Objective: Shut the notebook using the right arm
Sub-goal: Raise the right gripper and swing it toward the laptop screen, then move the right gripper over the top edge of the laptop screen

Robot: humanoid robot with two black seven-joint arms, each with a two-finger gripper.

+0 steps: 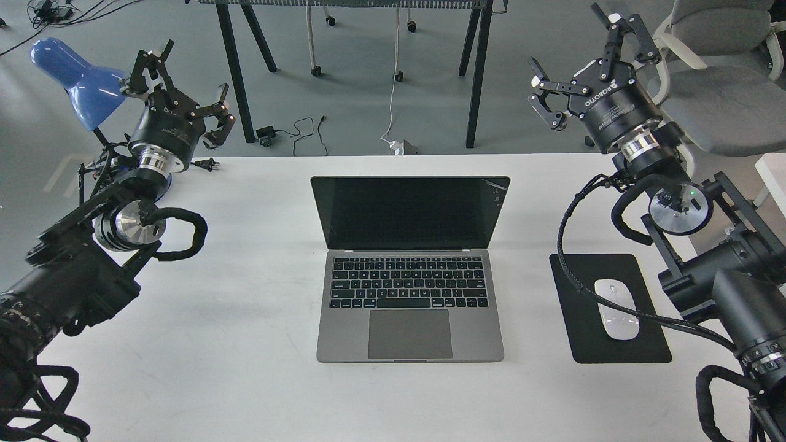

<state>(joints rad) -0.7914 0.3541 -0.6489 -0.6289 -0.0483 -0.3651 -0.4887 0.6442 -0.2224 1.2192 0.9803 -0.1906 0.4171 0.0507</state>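
Observation:
The notebook (410,288) lies open in the middle of the white table (245,368), its dark screen upright and facing me, keyboard and trackpad toward the front edge. My right arm comes in from the right. Its gripper (574,52) hangs open in the air above the table's far right corner, well to the right of the screen and touching nothing. My left gripper (184,77) is raised at the far left beside the blue lamp (77,80), fingers spread open and empty.
A black mouse pad (614,344) with a white mouse (618,317) lies right of the notebook, under the right arm's cable loop. A grey chair (724,73) stands behind the right gripper. Table legs and cables are on the floor beyond.

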